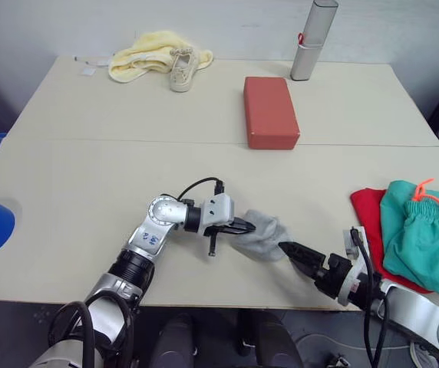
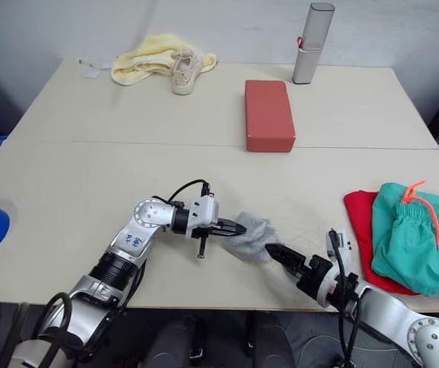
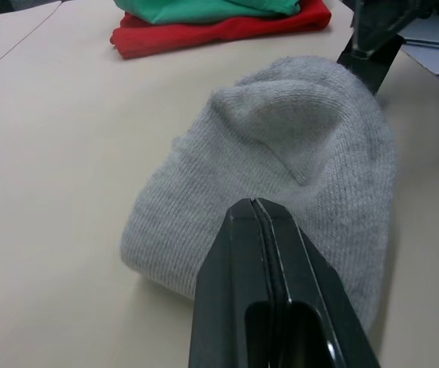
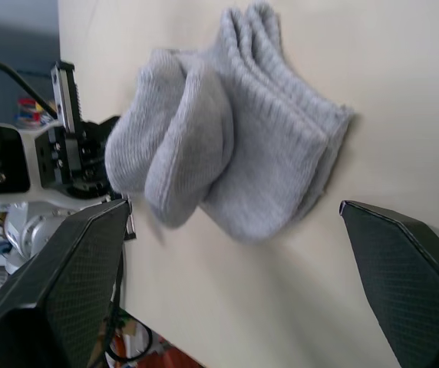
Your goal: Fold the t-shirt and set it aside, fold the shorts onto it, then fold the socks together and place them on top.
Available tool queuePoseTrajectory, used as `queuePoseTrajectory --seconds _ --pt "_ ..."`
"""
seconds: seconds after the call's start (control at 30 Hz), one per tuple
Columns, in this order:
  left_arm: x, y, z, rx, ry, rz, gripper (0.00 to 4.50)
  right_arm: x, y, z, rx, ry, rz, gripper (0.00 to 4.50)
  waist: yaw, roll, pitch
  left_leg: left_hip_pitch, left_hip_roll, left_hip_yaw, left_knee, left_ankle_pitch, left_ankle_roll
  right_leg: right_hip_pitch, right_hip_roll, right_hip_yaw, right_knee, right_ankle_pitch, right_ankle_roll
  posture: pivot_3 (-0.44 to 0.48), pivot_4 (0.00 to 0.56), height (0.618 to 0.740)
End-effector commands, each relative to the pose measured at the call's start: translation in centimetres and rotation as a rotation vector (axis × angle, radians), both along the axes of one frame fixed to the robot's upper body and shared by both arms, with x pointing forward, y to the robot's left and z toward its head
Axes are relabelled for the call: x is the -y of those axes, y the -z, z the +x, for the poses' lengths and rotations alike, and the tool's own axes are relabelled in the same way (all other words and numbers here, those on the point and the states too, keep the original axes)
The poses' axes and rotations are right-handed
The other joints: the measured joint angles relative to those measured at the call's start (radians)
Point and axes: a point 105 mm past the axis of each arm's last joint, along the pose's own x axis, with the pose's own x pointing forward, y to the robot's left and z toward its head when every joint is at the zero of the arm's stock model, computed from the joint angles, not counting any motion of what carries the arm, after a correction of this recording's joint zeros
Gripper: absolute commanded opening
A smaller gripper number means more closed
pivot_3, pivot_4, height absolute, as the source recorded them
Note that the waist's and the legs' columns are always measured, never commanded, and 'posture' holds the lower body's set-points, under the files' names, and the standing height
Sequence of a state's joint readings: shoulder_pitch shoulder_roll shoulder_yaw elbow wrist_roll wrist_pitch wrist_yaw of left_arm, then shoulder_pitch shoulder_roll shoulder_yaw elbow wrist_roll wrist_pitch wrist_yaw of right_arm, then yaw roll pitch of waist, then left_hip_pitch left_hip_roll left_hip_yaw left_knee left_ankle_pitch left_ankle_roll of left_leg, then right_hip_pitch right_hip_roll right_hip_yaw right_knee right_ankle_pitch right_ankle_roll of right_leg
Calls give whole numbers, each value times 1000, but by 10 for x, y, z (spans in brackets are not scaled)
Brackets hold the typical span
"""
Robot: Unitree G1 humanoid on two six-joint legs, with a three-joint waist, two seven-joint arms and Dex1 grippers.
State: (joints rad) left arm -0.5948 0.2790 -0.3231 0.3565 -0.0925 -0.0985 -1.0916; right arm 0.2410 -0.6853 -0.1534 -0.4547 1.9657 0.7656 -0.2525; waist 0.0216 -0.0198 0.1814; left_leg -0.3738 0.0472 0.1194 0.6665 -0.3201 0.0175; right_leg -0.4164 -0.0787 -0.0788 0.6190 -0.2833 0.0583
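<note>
The left pincer (image 1: 244, 226) is clenched on the near-left end of the grey socks (image 1: 262, 234), which lie bunched close to the counter's (image 1: 66, 192) front edge, a little right of its middle. Just right of them the right pincer (image 1: 290, 251) sits released, its tips at the socks' near-right edge and gripping nothing. Further right, against the counter's right edge, the teal shorts (image 1: 423, 234) rest folded on the red t-shirt (image 1: 367, 211), so only the socks remain to be placed.

The main risk, I judge, is that the pair comes apart in transit: the left grip holds one end only, and the loose layers could unroll or drop one sock when lifted. If the right pincer closes too shallowly it may catch a single layer. A drag instead of a lift could also push the bundle off the nearby front edge.

The left wrist view shows the left fingers (image 3: 269, 291) pressed fully together over the knit, hard to read from the head views. The right wrist view shows the right fingers (image 4: 66, 284) spread wide and the socks stacked in layers with one end rolled over.
</note>
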Motion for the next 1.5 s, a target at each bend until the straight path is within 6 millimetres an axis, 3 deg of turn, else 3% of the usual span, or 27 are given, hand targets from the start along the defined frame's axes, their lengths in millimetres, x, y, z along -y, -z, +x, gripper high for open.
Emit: queuePoseTrajectory --seconds 0.03,0.2,0.43,0.77,0.87,1.13,1.23,1.37,1.5 --pt "6 -12 2 42 -9 -39 0 -1 -1 8 6 21 53 4465 0 0 0 0 0 0 0 0 0 0 0 0 0 0 0 0 150 740" --pt "11 -18 6 25 -28 -59 0 -6 5 14 -13 -25 35 4465 -2 0 0 0 0 0 0 0 0 0 0 0 0 0 0 0 150 740" --pt "14 0 0 -2 -3 39 0 -21 4 19 -16 -87 57 4465 -10 0 0 0 0 0 0 0 0 0 0 0 1 0 0 0 150 740" --pt "13 3 1 -13 -24 52 0 -32 12 33 -39 -78 29 4465 -23 -1 -1 1 1 0 -1 0 0 0 0 0 1 0 0 0 150 740" --pt "10 2 4 -13 -37 51 0 -27 15 37 -40 -41 33 3903 -24 -1 -1 1 1 0 -1 0 0 0 0 0 1 0 0 0 150 740" --pt "7 -1 8 -2 -51 38 0 -24 13 38 -27 -32 50 1100 -23 -1 -1 1 1 0 -1 0 0 0 -1 0 1 0 0 0 150 740" --pt "7 -3 8 -4 -52 22 0 -25 11 39 -15 -39 55 235 -24 -2 -1 1 1 0 -1 0 0 0 0 0 1 0 0 0 150 740" --pt "2 -17 9 -3 -60 -67 0 -24 2 38 31 -47 74 126 -24 -2 -1 1 1 0 -1 0 0 0 -1 0 1 0 0 0 150 740" --pt "-15 -45 13 -21 -84 -227 176 -14 -27 30 164 -31 153 126 -22 -1 -1 -1 1 0 -1 0 0 -2 -1 0 1 0 0 0 150 740"
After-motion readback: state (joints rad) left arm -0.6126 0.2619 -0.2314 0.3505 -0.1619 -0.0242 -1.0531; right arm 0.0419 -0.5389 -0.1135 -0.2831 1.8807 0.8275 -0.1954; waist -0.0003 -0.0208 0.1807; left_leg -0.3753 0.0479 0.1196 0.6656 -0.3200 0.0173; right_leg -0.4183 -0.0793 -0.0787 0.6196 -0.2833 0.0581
